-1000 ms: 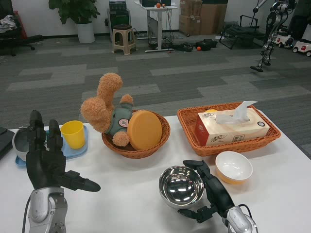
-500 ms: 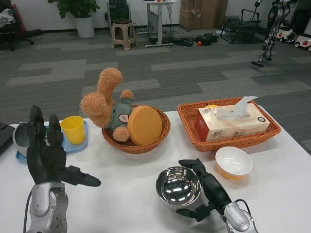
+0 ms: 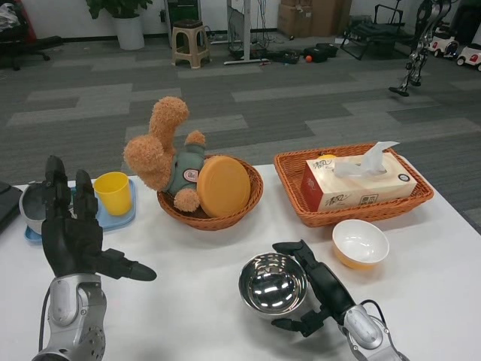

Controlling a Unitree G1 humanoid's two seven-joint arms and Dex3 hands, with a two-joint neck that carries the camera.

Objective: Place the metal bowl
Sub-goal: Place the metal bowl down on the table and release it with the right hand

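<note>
The right hand (image 3: 319, 289) clasps the rim of the metal bowl (image 3: 273, 284) from its right side, fingers curled above and below it; the bowl sits low over the white tabletop (image 3: 195, 301), contact uncertain. Advised: set it flat, then spread the fingers and withdraw rightward, avoiding the small yellow-and-white bowl (image 3: 360, 243) nearby. The left hand (image 3: 71, 237) is raised, spread, empty.
</note>
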